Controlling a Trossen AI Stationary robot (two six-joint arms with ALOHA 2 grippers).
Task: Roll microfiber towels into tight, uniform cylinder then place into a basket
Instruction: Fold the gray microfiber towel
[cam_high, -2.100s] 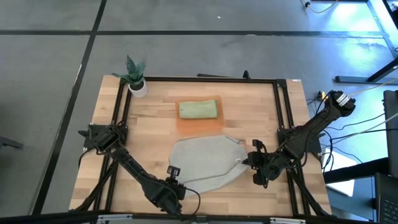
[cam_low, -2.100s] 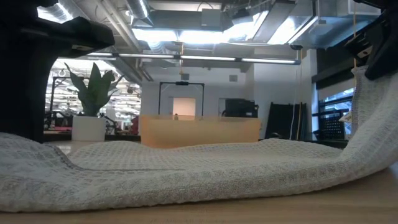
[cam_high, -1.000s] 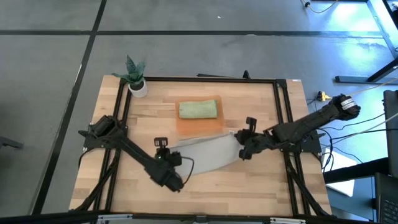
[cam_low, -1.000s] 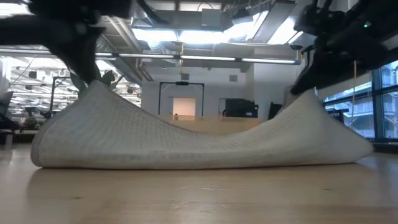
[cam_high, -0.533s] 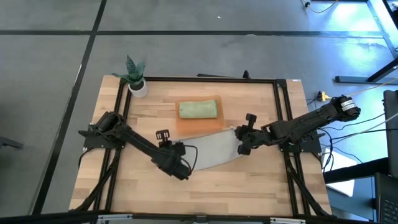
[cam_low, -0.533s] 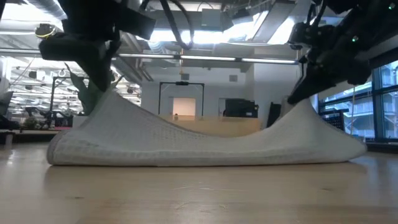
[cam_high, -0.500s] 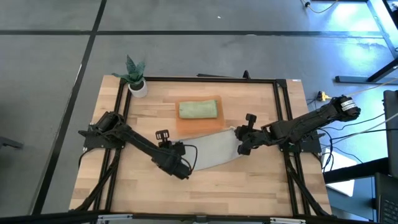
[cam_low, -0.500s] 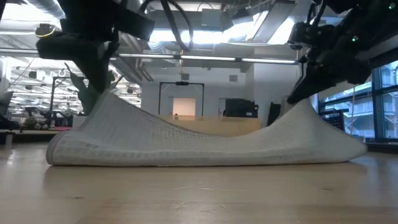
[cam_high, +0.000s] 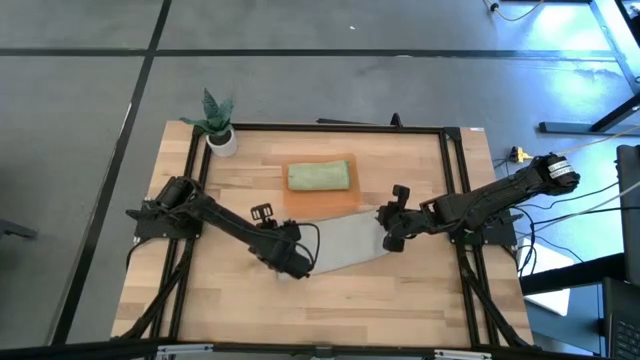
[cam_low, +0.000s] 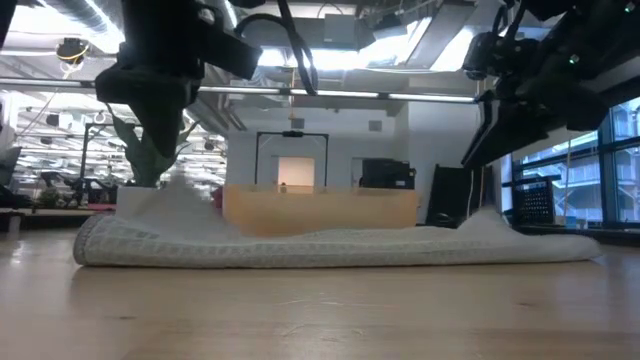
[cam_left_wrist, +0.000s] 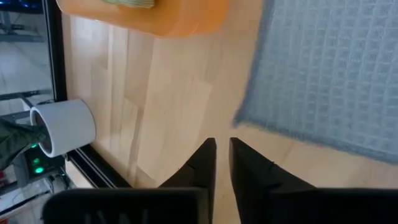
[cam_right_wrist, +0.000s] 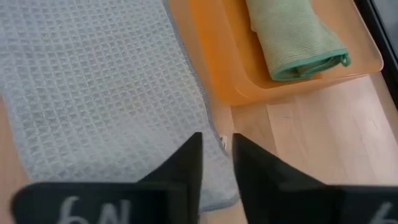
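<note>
The wooden table (cam_high: 400, 300) fills the middle of the high view, ringed by a black frame. At its centre lies the grey waffle-weave towel (cam_high: 345, 245), folded over into a flat band; the low view shows it resting flat on the wood with a doubled edge on the near side. Just past it, toward twelve o'clock from the table's middle, sits the orange basket (cam_high: 320, 200), a shallow translucent tray whose near wall lies just beside the grey towel's far edge, possibly touching it. Inside the basket lies one green towel (cam_high: 319, 176), folded or loosely rolled into a short block with a darker green hem, taking up the far half of the tray.

The left gripper (cam_high: 292, 262) is at about eight o'clock from the table's centre, over the grey towel's left end. Its wrist view shows the fingers (cam_left_wrist: 202, 165) a narrow slit apart, empty, above bare wood just off the towel's corner. The right gripper (cam_high: 390, 228) is at about three o'clock, at the towel's right end; its fingers (cam_right_wrist: 186, 165) are likewise slightly parted, above the towel's edge and apparently gripping nothing.

At the table's ten o'clock corner stands a small white plant pot (cam_high: 222, 141) with a spiky green plant.
</note>
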